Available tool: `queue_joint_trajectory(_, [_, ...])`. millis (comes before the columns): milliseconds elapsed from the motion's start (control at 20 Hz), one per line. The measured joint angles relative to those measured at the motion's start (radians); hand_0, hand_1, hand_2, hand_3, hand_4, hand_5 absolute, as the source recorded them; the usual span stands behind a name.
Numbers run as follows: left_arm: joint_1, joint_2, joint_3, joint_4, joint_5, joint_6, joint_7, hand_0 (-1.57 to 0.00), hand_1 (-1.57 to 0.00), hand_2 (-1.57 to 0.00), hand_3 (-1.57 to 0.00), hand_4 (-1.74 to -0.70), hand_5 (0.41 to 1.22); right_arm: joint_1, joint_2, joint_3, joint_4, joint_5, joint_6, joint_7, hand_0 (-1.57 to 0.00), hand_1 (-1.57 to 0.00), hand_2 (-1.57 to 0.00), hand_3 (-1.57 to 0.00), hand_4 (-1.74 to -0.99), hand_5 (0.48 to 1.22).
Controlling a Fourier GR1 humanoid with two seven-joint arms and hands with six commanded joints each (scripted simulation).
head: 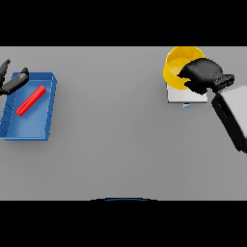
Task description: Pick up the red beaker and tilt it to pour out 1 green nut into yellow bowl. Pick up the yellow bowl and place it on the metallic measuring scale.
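We see one grey table (pixel 120 144) spreading away from us, bare across its near and middle stretch. Farther out on our left sits one blue tray (pixel 12 128), a shallow rectangular bin whose long sides run away from us with a slight lean to the right. Inside it lies a single red beaker (pixel 31 100), seen as a slim red bar resting on its side; its long axis runs diagonally, the near end pointing toward our lower left and the far end toward the upper right, near the tray's far right corner. We cannot tell which end is its mouth. At the tray's far left corner our left hand (pixel 13 81) shows at the edge of the view, its dark fingers loosely spread and holding nothing, apart from the beaker. On our right, about as far away, stands one metallic measuring scale (pixel 179 96), a pale square plate with a small blue mark at its near edge. The one yellow bowl (pixel 177 65) is held upright over the scale's far part, its round opening facing up and its rim overhanging the plate's far side. Our right hand (pixel 205 75) reaches in from the right on a white and grey forearm, fingers curled over the bowl's right rim, gripping it. We make out no green nut.
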Motion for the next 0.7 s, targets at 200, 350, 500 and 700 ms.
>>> queue_joint_trajectory(200, [0.000,0.002,-0.005,-0.007,-0.014,0.008,0.025,0.00,0.00,0.00,0.00,-0.86,0.789,-0.030,0.022,-0.026,0.144,0.020,-0.048,-0.027,-1.57,-1.57,-1.45,-1.24,-1.741,1.221])
queue_joint_trajectory(350, [-0.007,-0.017,-0.019,0.015,-0.027,0.020,0.014,0.00,0.00,0.00,0.00,-0.86,0.804,-0.016,0.034,-0.039,0.178,0.017,-0.069,-0.048,-1.57,-1.57,-1.40,-1.34,-1.741,1.221])
queue_joint_trajectory(500, [-0.003,-0.008,-0.015,0.001,-0.025,0.019,0.019,0.00,0.00,0.00,0.00,-0.85,0.807,-0.031,0.051,-0.051,0.241,0.026,-0.080,-0.042,-1.57,-1.57,-1.38,-1.38,-1.741,1.221])
queue_joint_trajectory(700, [0.001,-0.007,-0.017,0.006,-0.024,0.010,0.021,0.00,0.00,0.00,0.00,-0.84,0.788,-0.029,0.058,-0.055,0.278,0.036,-0.087,-0.063,-1.57,-1.57,-1.38,-1.42,-1.741,1.221])
